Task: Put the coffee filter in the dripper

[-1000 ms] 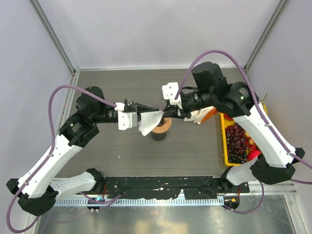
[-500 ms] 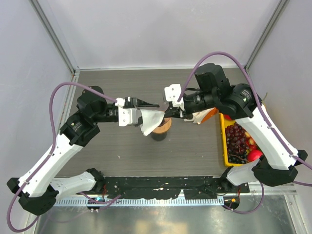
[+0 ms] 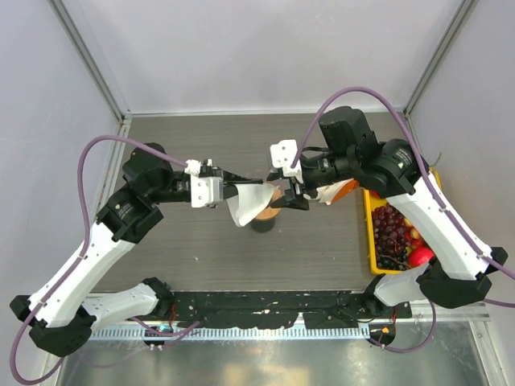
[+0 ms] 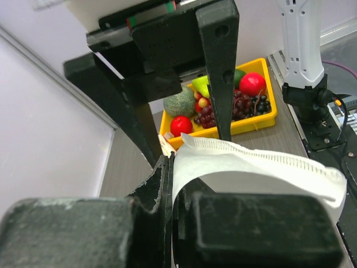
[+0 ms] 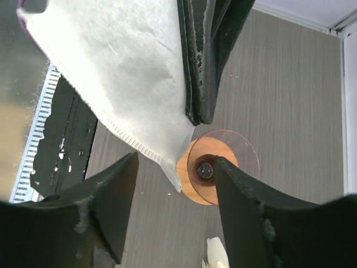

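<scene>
- left gripper (image 3: pixel 256 184): jaws clamped on the top edge of the coffee filter (image 3: pixel 248 205), which hangs in the air.
- the filter's lower corner overlaps the rim of the dripper (image 5: pixel 192 187), not seated inside.
- right gripper (image 3: pixel 288 199): jaws apart, just beside the filter.
- dripper stands on a dark cup on the worktop (image 3: pixel 201 249).

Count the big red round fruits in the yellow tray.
2, in the left wrist view: one red fruit at the left end of the yellow tray, beside a green bumpy one; another near the right end above the grapes. More may be hidden.
</scene>
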Available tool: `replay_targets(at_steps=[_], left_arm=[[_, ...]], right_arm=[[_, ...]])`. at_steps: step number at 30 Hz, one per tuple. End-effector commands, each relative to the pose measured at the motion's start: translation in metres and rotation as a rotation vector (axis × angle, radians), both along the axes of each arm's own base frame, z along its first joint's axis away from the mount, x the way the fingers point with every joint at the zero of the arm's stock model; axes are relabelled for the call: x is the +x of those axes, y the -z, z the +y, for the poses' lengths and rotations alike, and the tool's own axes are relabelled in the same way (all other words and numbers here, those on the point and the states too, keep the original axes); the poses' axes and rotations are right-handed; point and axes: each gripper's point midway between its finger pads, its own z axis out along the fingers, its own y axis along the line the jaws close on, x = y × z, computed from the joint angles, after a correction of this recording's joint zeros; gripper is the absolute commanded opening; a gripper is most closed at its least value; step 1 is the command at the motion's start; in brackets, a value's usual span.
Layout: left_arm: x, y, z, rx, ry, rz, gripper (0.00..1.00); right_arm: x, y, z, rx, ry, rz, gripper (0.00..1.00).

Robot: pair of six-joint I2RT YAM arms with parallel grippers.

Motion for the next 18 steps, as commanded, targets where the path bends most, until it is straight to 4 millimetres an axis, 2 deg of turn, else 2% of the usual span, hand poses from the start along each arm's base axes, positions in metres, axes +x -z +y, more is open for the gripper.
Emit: replay_targets(at_steps=[1, 4, 9, 13, 18], left_arm=[[-0.008, -0.010, 0.001, -0.005, 0.039, -0.054, 0.00], [-0.004, -0.008, -0.001, 0.007, 0.031, -0.047, 0.00], [-0.001, -0.014, -0.003, 0.000, 0.026, -0.051, 0.00], [-0.002, -0.020, -0.005, -0.019, 0.028, -0.042, 0.00], [0.001, -0.024, -0.002, -0.043, -0.007, -0.010, 0.00]], right_arm=[[-0.010, -0.032, -0.001, 0.081, -0.026, -0.022, 0.69], [-0.013, -0.030, -0.001, 0.070, -0.022, 0.014, 0.80], [-0.007, -0.018, 0.004, 0.045, 0.009, 0.069, 0.79], [0.003, -0.010, 0.011, 0.028, 0.035, 0.088, 0.66], [0.002, -0.009, 0.010, 0.036, 0.034, 0.078, 0.36]])
